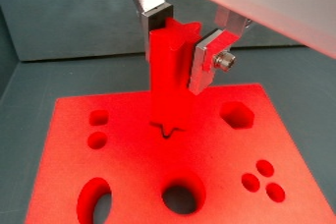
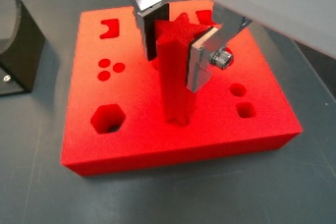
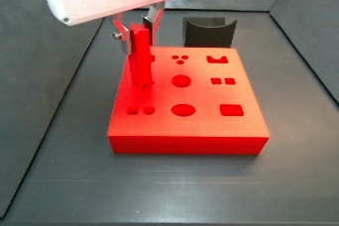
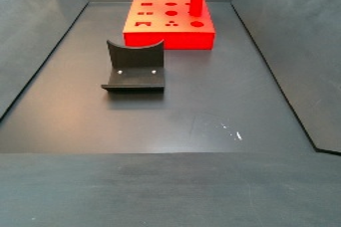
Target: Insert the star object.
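Note:
The star object (image 1: 165,81) is a slim bright red peg with a star-shaped end, standing upright in both wrist views (image 2: 175,90). My gripper (image 1: 182,43) is shut on its upper part, with a silver finger on each side (image 2: 178,46). The peg's lower end meets the top of the flat red block (image 1: 132,161) at a small star-shaped hole (image 1: 167,130). I cannot tell how deep it sits. In both side views the peg (image 3: 139,61) stands on the block (image 3: 199,141) under the gripper (image 3: 138,30). It stands near one edge of the block (image 4: 196,7).
The block (image 2: 171,147) has several other holes, among them round, hexagonal and square ones. The dark fixture (image 3: 208,30) stands on the grey floor apart from the block. It also shows in a wrist view (image 2: 20,56) and a side view (image 4: 134,67). Dark walls enclose the floor.

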Tool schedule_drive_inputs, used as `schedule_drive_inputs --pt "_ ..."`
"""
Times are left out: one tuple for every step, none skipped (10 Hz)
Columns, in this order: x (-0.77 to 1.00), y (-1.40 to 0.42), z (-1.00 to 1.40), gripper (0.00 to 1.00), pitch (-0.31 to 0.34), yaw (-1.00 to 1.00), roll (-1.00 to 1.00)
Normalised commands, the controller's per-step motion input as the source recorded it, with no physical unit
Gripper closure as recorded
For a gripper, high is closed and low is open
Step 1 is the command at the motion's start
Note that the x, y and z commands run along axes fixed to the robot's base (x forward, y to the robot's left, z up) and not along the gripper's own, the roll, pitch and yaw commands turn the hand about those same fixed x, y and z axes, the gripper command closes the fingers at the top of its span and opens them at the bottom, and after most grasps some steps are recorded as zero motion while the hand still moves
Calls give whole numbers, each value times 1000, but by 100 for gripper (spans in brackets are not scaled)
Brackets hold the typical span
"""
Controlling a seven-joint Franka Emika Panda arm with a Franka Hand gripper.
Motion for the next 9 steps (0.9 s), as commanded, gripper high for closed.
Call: schedule_drive_inputs --pt "0 -37 -97 100 -23 340 0" --pt "263 0 -183 100 4 100 0" --pt "357 0 -226 100 81 37 0" --pt "357 0 -186 100 90 0 0" --pt "283 -3 -166 100 79 0 0" --pt "97 -34 -457 100 56 -9 7" --pt "0 0 -869 100 76 -6 61" --pt "0 0 -880 100 129 -83 66" --pt "0 94 -683 100 209 -166 59"
